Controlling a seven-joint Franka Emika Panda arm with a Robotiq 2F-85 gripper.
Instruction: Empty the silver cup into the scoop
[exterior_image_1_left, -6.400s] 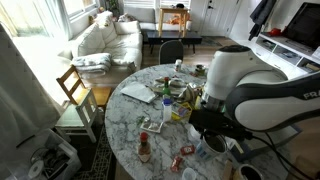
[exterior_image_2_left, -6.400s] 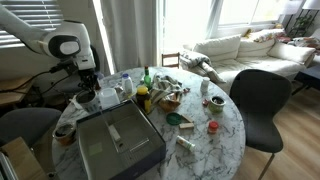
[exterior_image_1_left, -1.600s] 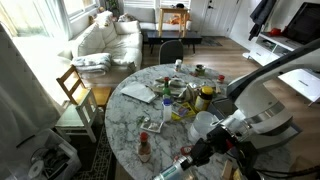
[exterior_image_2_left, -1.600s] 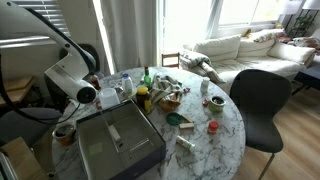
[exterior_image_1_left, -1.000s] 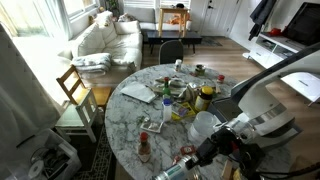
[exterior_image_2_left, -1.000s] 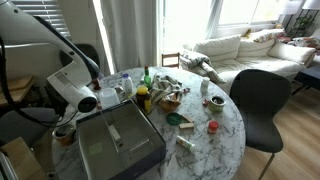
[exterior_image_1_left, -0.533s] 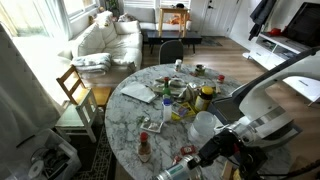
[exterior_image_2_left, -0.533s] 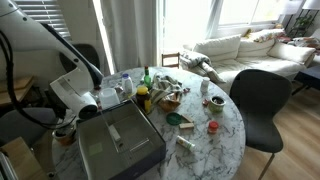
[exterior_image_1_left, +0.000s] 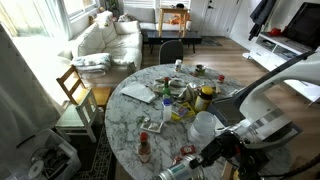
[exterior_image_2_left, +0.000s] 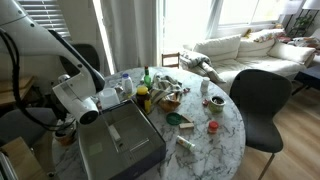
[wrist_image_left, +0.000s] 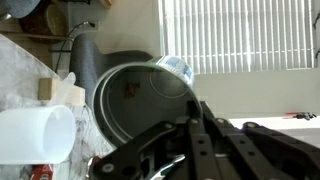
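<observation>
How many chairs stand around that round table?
At least 3: a wooden chair left of the table in an exterior view, a dark chair at its far edge, a grey one by the robot arm. The robot arm may hide more.

The white robot arm (exterior_image_2_left: 55, 88) bends low over the edge of the round marble table (exterior_image_2_left: 215, 150). Its end effector (exterior_image_2_left: 66, 127) is largely hidden, just beside a big grey rectangular tray (exterior_image_2_left: 120, 146).

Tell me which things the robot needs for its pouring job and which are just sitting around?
For the job: silver cup, held tipped by the end effector; the scoop, which I cannot pick out for certain.

Just lying about: white mug, yellow-lidded jar, red lid, green lid, black chair.
</observation>
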